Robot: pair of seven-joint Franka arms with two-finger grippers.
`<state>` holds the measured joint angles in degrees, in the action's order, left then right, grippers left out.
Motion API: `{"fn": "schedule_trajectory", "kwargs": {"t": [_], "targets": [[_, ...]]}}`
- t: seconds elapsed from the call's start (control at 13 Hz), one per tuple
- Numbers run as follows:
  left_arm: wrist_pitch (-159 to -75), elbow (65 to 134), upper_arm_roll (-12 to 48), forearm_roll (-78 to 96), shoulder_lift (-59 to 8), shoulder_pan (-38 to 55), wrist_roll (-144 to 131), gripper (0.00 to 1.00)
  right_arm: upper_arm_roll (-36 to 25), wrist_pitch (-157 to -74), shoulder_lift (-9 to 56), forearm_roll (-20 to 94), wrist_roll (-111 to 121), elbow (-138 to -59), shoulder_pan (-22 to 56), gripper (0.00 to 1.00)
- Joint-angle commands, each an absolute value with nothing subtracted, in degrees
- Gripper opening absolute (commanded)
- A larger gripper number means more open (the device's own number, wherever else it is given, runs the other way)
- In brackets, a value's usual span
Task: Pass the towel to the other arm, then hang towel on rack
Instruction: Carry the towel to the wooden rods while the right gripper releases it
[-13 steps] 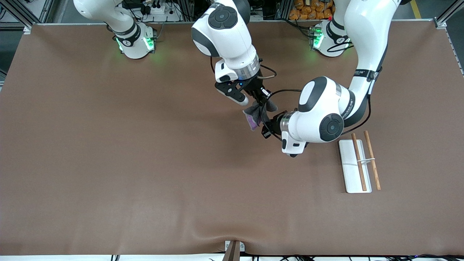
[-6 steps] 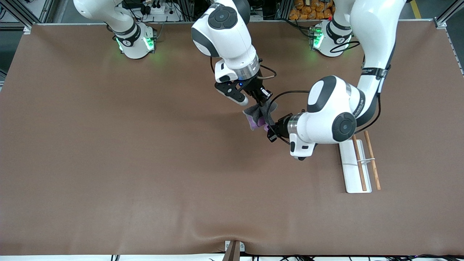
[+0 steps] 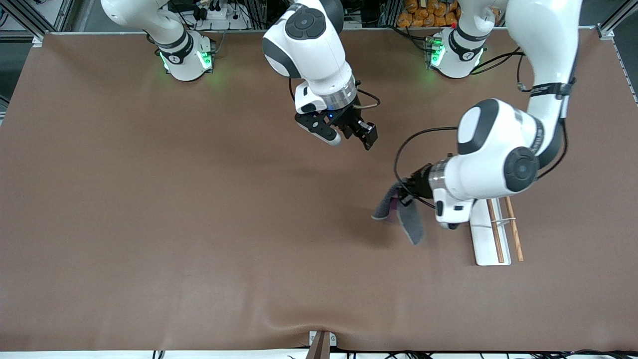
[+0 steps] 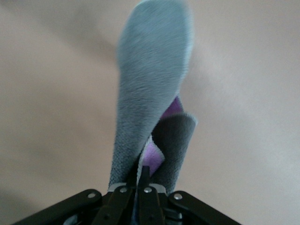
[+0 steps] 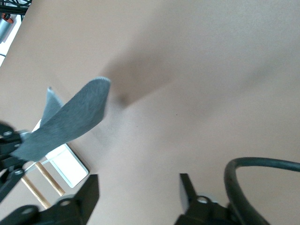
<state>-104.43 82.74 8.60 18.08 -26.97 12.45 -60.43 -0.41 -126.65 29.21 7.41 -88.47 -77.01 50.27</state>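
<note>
Over the brown table we count two arms, one towel and one rack. Our left gripper hangs above the table just beside the rack, toward the right arm's end of it, and its jaws are clenched on the towel. From the left wrist we see the same grip: the left gripper pinches one folded edge of the towel, whose grey face hangs away from the jaws while a purple patch shows in the fold. The towel dangles free in the air, touching neither the rack nor the table as far as we can tell.

Our right gripper waits over the middle of the table, well apart from the towel, its jaws spread and holding nothing. In the right wrist view that gripper shows two parted black fingers with bare table between them, and farther off the towel and a corner of the rack.

We count one white tray base on the rack and two brown wooden rods above it, lying parallel. We can read no writing on the towel or the rack; the lettering on the left arm is too small to make out.
</note>
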Motion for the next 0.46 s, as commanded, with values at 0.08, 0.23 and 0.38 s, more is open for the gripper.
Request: {"fn": "schedule_trajectory", "kwargs": {"t": [0.08, 0.23, 0.38], "targets": [[-101.96, 82.35, 8.70, 16.61, -25.84, 7.40, -49.44, 0.00, -0.97, -125.86, 29.62, 7.29, -87.98, -75.59, 50.54, 1.00], [-100.20, 82.53, 8.70, 14.26, -26.19, 3.36, -39.60, 0.00, -1.05, -125.86, 29.53, 7.21, -87.63, -75.59, 50.54, 1.00], [-99.85, 82.88, 8.70, 11.17, -26.45, -0.51, -30.81, 0.00, -0.97, -125.60, 29.44, 7.29, -83.96, -75.85, 50.28, 1.00]]}}
